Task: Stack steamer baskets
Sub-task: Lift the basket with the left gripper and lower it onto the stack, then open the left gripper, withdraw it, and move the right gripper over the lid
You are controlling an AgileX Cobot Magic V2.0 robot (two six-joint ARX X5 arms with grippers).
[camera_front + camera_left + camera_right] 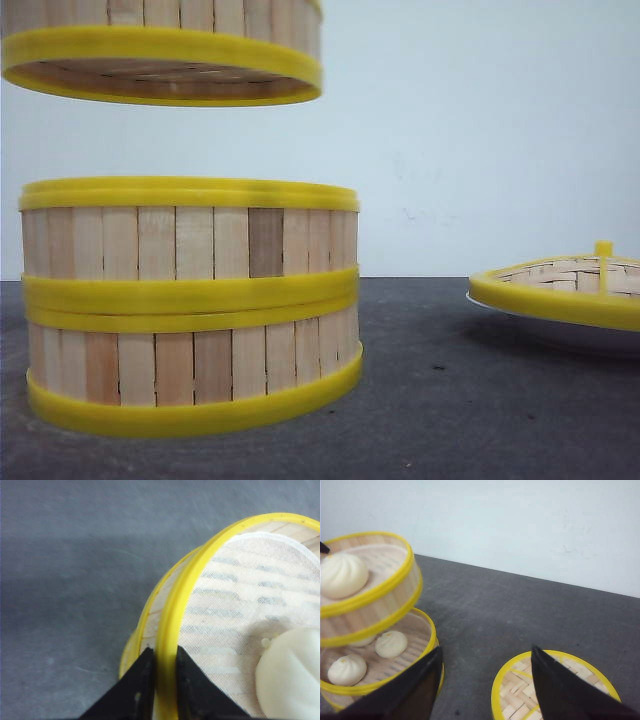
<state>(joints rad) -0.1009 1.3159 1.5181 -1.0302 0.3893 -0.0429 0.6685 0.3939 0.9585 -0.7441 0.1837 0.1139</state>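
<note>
Left gripper [161, 677]: jaws pinched on yellow rim of third steamer basket [160, 50], held in air, clear above stack of two baskets [190, 305] on dark table [450, 390]; cloth liner and one white bun [292, 677] inside. Right gripper [485, 680]: fingers spread wide, nothing between, above woven lid [570, 285] resting on white plate [580, 335], rt of stack. Buns [390, 644] in stack's upper basket.
</note>
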